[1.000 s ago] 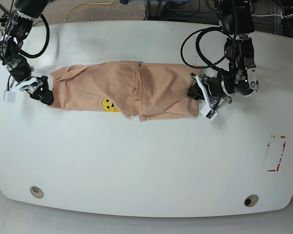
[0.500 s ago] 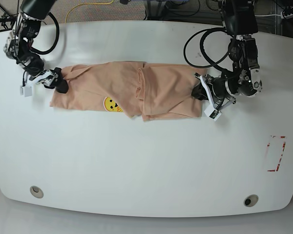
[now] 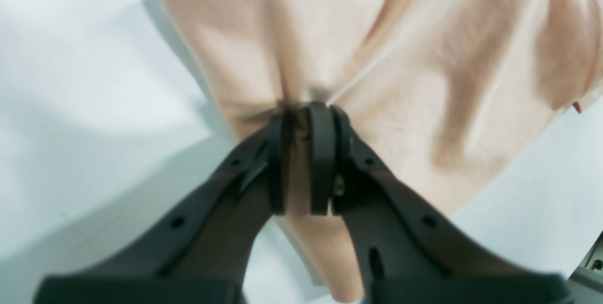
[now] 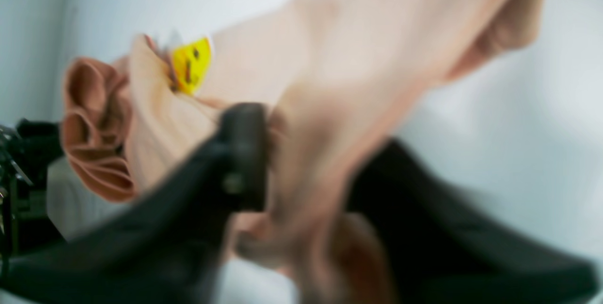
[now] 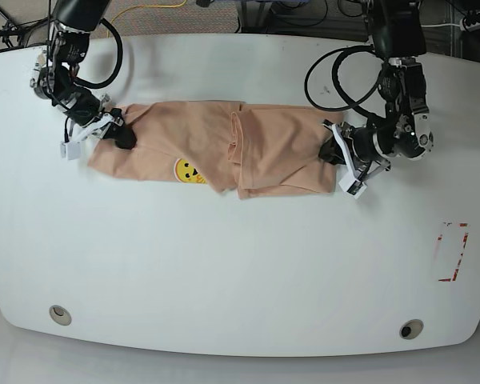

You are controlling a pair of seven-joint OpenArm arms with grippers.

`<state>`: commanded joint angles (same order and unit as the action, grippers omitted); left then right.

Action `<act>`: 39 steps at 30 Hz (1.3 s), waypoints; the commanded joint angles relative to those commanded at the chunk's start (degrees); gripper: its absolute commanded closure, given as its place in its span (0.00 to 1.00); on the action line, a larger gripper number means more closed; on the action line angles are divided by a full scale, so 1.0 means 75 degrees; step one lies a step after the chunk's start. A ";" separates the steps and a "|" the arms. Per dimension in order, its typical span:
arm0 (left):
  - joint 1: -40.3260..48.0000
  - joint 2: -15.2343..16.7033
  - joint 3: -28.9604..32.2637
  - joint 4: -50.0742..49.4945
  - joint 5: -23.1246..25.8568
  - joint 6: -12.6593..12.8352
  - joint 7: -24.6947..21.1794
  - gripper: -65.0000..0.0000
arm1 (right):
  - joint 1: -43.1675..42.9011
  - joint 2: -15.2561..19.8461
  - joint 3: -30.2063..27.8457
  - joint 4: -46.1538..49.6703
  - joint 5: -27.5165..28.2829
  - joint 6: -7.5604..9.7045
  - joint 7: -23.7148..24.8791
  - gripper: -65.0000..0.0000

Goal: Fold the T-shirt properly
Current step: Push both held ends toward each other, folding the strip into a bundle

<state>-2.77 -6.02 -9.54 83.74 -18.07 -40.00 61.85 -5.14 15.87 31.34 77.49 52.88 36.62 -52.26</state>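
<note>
1. Since the earlier frames, the right pincer (image 5: 122, 138) had travelled inward over the cloth from the garment's outer end, and the whole soft peach-pink short-sleeved T-shirt (image 5: 216, 148) had shifted slightly toward the left arm's side.
2. The T-shirt lay across the far half of the white desk (image 5: 240, 272) as a long band, both long edges already turned in and overlapping near its middle.
3. The yellow smiling-face print (image 5: 186, 170) showed near the band's front edge.
4. The left pincer (image 3: 304, 162) was closed on a bunched pleat at the hem end, with cloth pinched between its black pads; the base view showed it at the band's end.
5. The right pincer appeared clamped on a raised fold of cloth near the print, though its wrist view was blurred.
6. Judged progress: the lengthwise folds were done; folding one end over the other, then flattening and squaring the stack, remained.
</note>
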 joint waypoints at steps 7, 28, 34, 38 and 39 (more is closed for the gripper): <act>-0.0164 0.0035 0.0598 -0.0188 0.0399 0.0029 0.0000 0.90 | -0.0012 0.0246 -0.0035 0.0914 -0.0610 -0.0012 -0.0047 0.98; -0.1512 0.0903 0.1266 -0.1993 0.0551 0.1213 -0.0445 0.90 | -0.0164 0.0199 -0.1571 0.5064 -0.2227 0.0012 -0.0903 0.97; -0.1571 0.0961 0.1852 -0.2462 0.0551 0.1471 -0.0914 0.90 | 0.0316 -0.0035 -0.2485 0.5075 -0.2251 0.0035 -0.0891 0.97; -0.1559 0.0961 0.2051 -0.2567 0.0551 0.1471 -0.1043 0.90 | 0.0574 -0.0234 -0.2919 0.5075 -0.2239 0.0012 -0.0891 0.97; -0.1559 0.0961 0.2063 -0.2567 0.0551 0.1471 -0.1055 0.90 | 0.0715 -0.0316 -0.3083 0.5064 -0.2297 0.0000 -0.0891 0.97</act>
<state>-14.46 1.19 5.93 64.48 -13.93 -28.97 53.93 0.22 13.49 8.22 115.47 35.65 36.62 -58.95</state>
